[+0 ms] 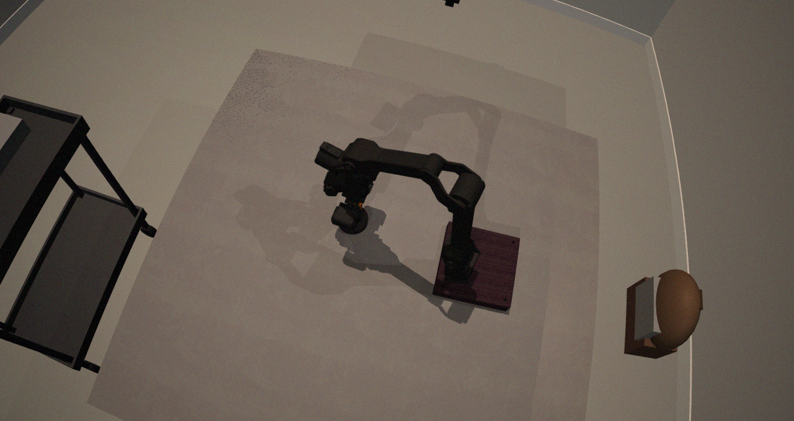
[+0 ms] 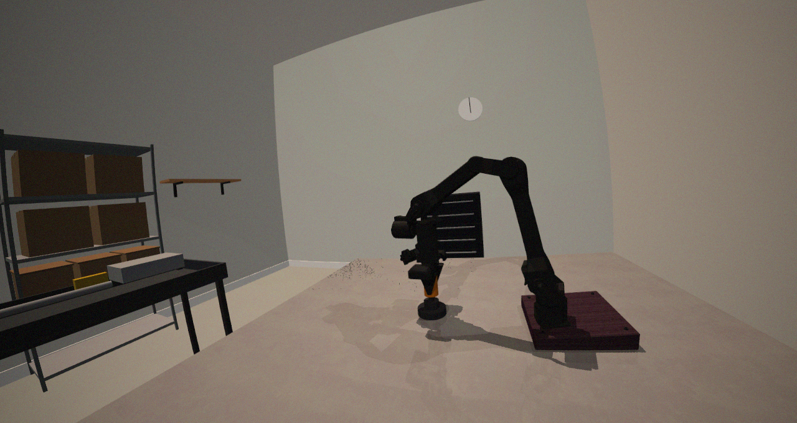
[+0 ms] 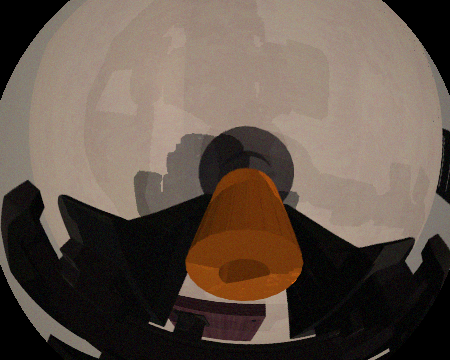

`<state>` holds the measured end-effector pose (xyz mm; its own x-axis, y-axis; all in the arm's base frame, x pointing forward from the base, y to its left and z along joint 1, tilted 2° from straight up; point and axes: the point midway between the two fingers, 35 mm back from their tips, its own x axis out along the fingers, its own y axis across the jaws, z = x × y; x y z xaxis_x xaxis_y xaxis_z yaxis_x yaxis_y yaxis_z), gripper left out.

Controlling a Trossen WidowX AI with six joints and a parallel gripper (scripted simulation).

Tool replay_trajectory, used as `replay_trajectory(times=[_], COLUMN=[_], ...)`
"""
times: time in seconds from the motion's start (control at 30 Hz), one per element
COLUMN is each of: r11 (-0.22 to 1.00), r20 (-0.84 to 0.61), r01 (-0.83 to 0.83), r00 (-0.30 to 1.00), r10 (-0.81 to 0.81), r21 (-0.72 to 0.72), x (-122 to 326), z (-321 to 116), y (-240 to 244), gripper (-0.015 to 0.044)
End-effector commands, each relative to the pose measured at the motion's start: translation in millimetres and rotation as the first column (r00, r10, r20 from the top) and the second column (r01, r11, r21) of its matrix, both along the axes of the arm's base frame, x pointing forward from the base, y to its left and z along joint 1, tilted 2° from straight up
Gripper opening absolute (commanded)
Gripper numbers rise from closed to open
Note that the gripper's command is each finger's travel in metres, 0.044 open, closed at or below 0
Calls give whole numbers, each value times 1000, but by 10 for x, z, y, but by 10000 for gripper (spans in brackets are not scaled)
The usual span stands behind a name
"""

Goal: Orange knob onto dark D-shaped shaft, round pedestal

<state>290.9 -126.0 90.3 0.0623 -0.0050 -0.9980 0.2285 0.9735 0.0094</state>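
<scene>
My gripper (image 2: 431, 286) (image 3: 245, 206) points down and is shut on the orange knob (image 1: 360, 204) (image 2: 434, 293) (image 3: 245, 220). The knob is upright between the fingers, and its near end in the wrist view shows a dark D-shaped recess. The dark round pedestal (image 1: 361, 223) (image 2: 431, 311) (image 3: 271, 145) stands on the table directly below the knob. In the exterior view the knob's lower end is just above the pedestal's raised middle. The shaft is hidden, so I cannot tell whether its tip is touching the knob or inside its hole.
The arm stands on a purple wooden base board (image 1: 497, 271) (image 2: 599, 316) (image 3: 227, 322), to the right of the pedestal in the top and exterior views. A dark cart (image 1: 63, 285) stands off the table's left side. Arm shadows fall across the tabletop (image 1: 288, 357) (image 2: 345, 387).
</scene>
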Motion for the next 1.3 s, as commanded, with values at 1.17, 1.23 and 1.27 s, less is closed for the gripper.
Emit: replay_trajectory(times=[1.17,1.23,1.27], r11=[979,979,979], r20=[2,2,2], r01=[-205,-205,-205], r00=[979,979,979], r10=[205,205,205], r21=[-9,-9,-9], x=[71,71,70], z=[2,2,10], y=[-24,-24,-24], gripper=[0,0,0])
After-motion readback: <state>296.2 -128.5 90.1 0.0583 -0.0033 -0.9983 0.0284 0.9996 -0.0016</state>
